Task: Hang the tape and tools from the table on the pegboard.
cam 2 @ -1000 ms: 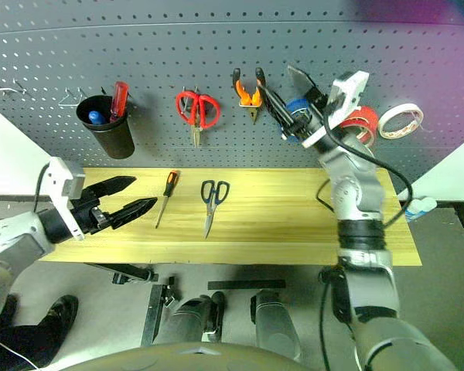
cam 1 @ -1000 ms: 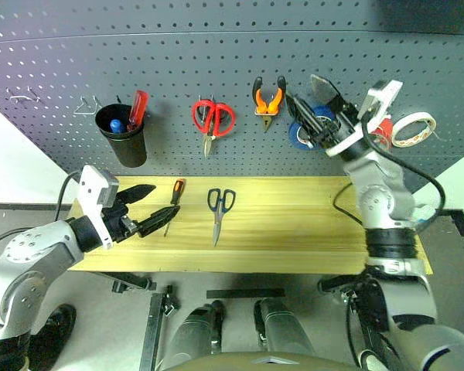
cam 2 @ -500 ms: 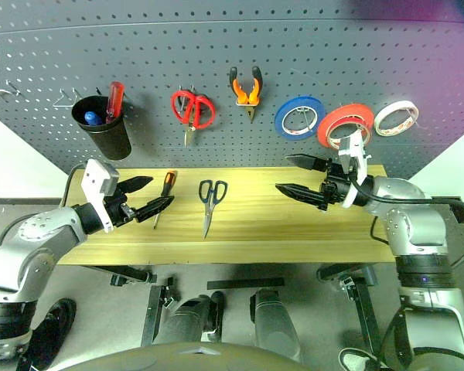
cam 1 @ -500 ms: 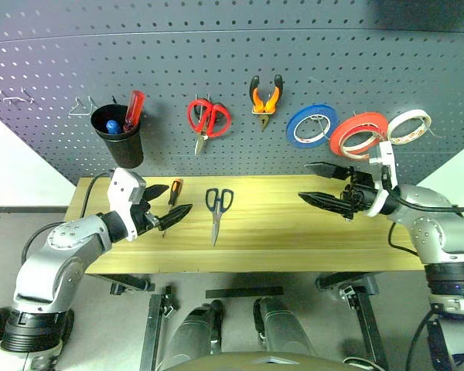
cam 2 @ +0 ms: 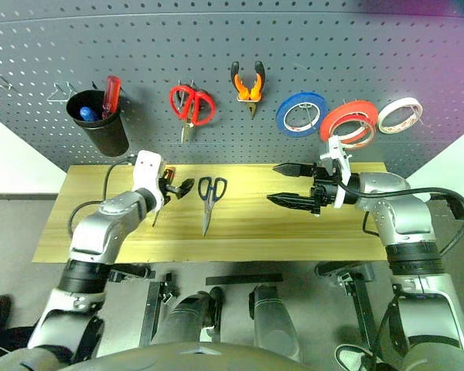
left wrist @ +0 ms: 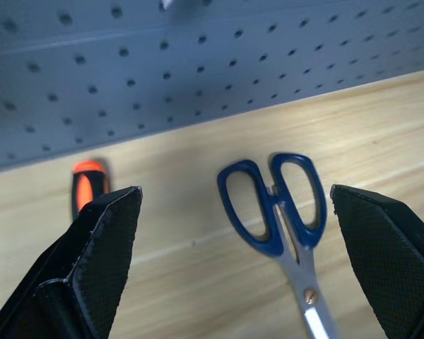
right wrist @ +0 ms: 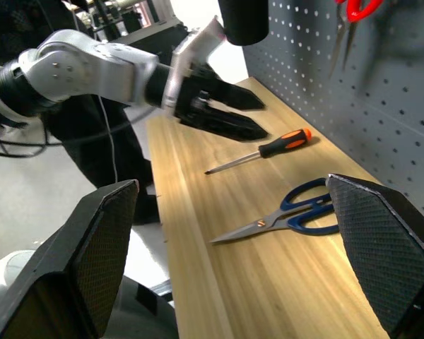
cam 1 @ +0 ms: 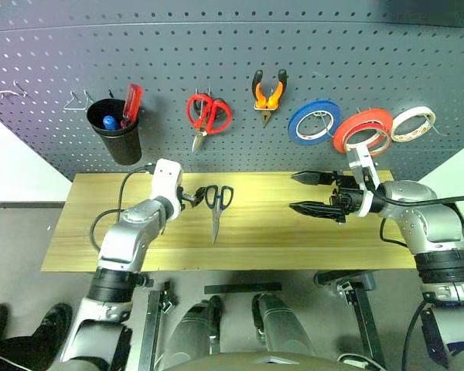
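On the table (cam 1: 294, 247), left gripper (cam 1: 192, 199) now beside scissors (cam 1: 218, 207), right gripper (cam 1: 311, 193) lowered, both spread apart.

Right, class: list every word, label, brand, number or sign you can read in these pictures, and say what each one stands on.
None can be read.
The tape, the blue tape roll and the white tape roll on the pegboard show no legible print.
The scissors and the screwdriver on the table show no marks.
The black cup is plain.
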Controlling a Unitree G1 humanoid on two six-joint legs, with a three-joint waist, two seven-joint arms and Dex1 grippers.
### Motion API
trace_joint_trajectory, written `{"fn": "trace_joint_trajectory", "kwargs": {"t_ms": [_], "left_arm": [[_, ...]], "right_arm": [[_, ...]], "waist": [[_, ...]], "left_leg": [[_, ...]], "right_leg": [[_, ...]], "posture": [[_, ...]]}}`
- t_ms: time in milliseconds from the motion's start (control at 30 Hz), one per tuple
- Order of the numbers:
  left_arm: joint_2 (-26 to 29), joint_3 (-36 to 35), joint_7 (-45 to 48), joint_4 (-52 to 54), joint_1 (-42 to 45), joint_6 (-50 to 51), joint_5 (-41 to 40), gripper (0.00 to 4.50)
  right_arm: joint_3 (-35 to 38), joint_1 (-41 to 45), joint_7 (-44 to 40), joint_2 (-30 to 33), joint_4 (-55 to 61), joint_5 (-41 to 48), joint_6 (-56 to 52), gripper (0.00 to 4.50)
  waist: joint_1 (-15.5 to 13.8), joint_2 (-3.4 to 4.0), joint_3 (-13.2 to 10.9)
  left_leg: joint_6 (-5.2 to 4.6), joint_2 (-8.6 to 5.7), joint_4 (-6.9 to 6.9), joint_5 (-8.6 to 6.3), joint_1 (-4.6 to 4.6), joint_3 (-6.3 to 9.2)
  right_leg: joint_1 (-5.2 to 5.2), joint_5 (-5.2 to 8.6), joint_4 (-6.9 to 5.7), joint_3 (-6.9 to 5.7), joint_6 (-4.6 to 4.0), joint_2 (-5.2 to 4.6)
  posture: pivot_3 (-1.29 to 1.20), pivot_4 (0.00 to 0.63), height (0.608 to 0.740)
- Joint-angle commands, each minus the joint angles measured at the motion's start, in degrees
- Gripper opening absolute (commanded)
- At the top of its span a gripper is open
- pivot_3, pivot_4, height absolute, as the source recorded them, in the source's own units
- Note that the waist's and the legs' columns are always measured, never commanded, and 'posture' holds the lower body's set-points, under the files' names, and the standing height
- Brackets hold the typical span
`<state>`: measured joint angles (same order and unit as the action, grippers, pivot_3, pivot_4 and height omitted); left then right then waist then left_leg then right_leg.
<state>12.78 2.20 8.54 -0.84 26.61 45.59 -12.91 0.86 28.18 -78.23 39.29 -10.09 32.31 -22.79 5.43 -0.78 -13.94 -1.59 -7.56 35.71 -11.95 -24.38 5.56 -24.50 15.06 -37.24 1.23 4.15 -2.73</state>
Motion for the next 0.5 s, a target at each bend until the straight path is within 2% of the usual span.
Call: {"fn": "trace_joint_trajectory", "kwargs": {"t_ms": [33,267,400,500], "left_arm": [[-2.0,3.5,-2.9,-0.1,1.4,2.6,3.7,4.5],[-11.7,4.7,-8.6,-1.8,3.9,10.9,5.6,4.5],[-17.5,1.3,-15.1,-4.3,6.7,17.3,7.2,4.5],[-19.5,1.1,-17.0,-5.8,8.5,18.7,8.5,4.5]], "right_arm": [[1.7,0.9,-2.2,0.3,0.3,1.2,0.6,4.48],[2.3,1.5,-4.4,-0.2,-0.2,3.1,-1.4,4.48],[2.5,1.5,-5.8,0.1,0.1,4.3,-2.6,4.48],[2.7,1.5,-6.6,0.3,0.3,5.1,-3.7,4.48]], "waist": [[0.1,-0.04,-0.6],[0.1,-0.14,-2.4],[0.1,-0.22,-3.0],[0.2,-0.36,-3.3]], "left_leg": [[-0.05,0.0,0.05,-0.03,0.0,-0.06],[-0.24,0.03,0.42,-0.16,-0.14,-0.28],[-0.26,0.04,0.44,-0.17,-0.14,-0.34],[-0.28,0.05,0.44,-0.19,-0.14,-0.39]], "right_leg": [[0.0,-0.02,-0.01,0.04,0.03,0.0],[-0.03,-0.1,-0.09,0.17,0.17,-0.01],[-0.03,-0.12,-0.09,0.19,0.21,-0.01],[-0.03,-0.12,-0.08,0.19,0.23,-0.01]], "posture": [[-0.24,0.31,0.74],[-0.25,0.339,0.74],[-0.26,0.348,0.74],[-0.26,0.349,0.74]]}}
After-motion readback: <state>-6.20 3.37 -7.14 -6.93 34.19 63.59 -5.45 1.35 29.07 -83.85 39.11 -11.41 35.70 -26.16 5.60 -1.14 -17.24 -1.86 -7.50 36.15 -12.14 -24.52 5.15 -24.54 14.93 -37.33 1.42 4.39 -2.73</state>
